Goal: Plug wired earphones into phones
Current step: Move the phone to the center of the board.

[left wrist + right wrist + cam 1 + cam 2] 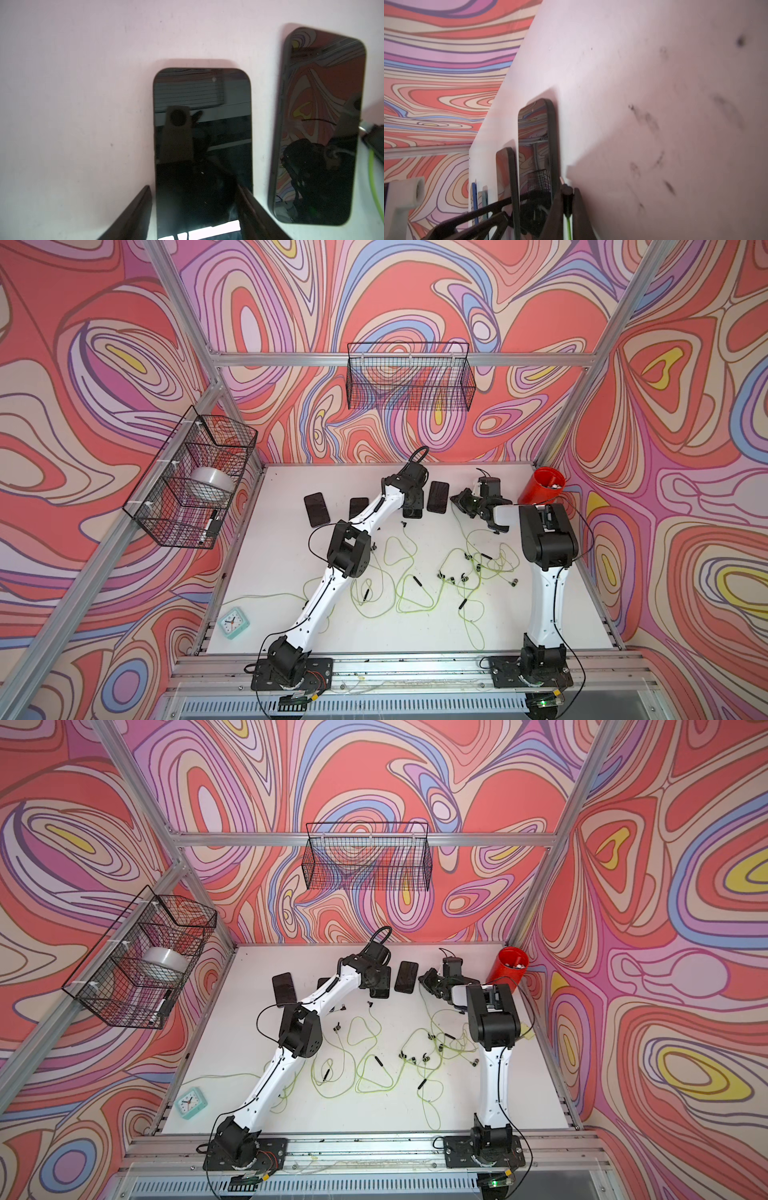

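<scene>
Left wrist view: left gripper (pixel 193 187) jaws spread, straddling near end of phone (pixel 202 124); bare table (pixel 83 83) beyond far edge. Second phone (pixel 318 124) close right. Right gripper (pixel 569 189) pinches earphone plug (pixel 567 193) just right of second phone's right edge. Other wired earphones (pixel 415 572) tangled mid-table.

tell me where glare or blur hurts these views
Left wrist view: the phone between the jaws carries dark reflections, and the neighbour phone mirrors the swirled wall, so both screens look busy. Right wrist view: the earphone plug pinched in the jaws is readable, but the table beyond is soft, its smudges smeared. In both top views: even light, faint shadows, no strong glare.
</scene>
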